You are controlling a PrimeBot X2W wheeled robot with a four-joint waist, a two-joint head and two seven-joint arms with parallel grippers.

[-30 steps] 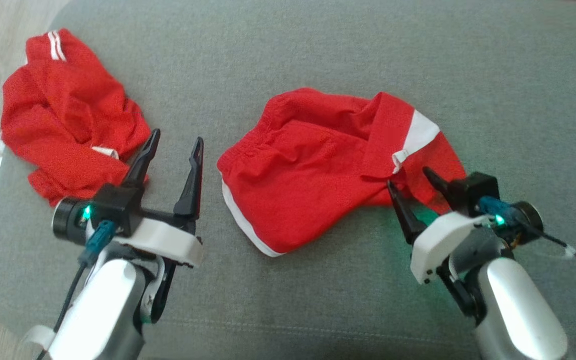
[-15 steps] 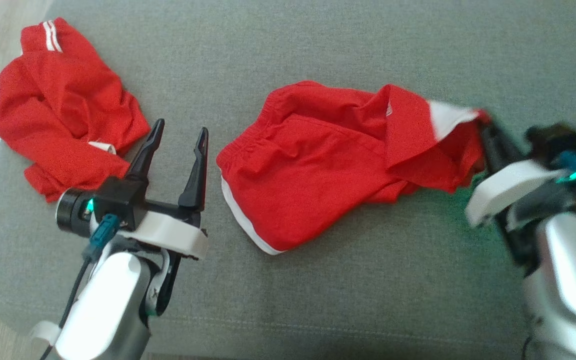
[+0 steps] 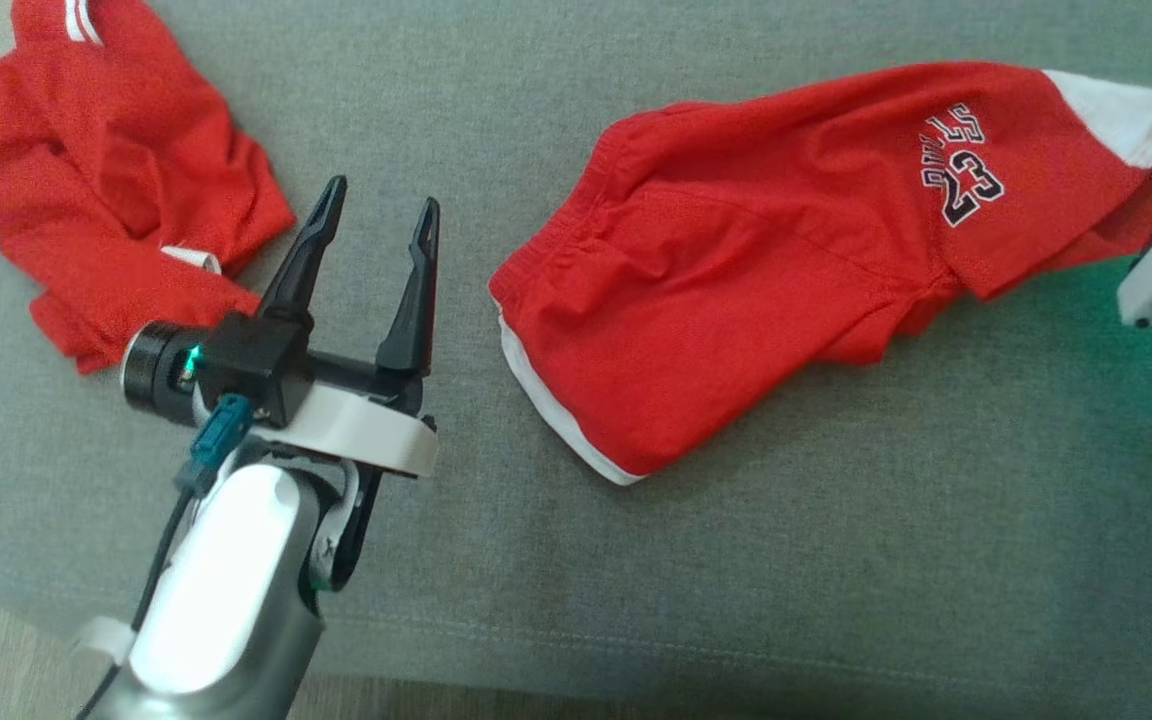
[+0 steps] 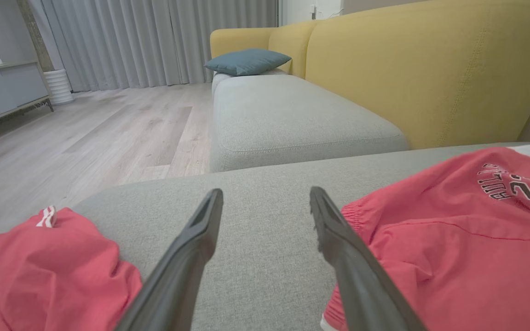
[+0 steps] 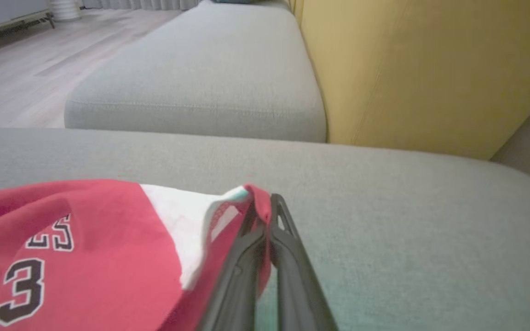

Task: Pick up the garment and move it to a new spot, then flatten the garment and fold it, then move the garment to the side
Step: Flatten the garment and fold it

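The red shorts [image 3: 786, 280] are spread across the right half of the grey seat cushion [image 3: 736, 580]. The elastic waistband [image 3: 556, 250] is turned toward the left gripper [image 3: 382, 200] and the printed number [image 3: 966, 180] faces up. The leg corner beside the white side panel [image 3: 1106, 110] is raised a little off the cushion and pinched by the right gripper [image 5: 265, 204], whose jaws are closed on the hem. The left gripper is held above bare cushion between the shorts and a second red garment [image 3: 106, 190], its jaws spread wide and holding nothing.

The fabric is judged light, thin and limp. It should drape and bunch when lifted by one point, and a smooth weave may slip from a shallow pinch. A firmer hold is likely to be had on the gathered waistband or a stitched hem corner, with two opposite corners taken for flattening.

The far leg is crumpled under the upper layer, so its outline cannot be traced. In the head view the right gripper is cut off by the edge. The lettering above the number cannot be read fully. The second garment is cropped at the frame's top, and its kind cannot be told.
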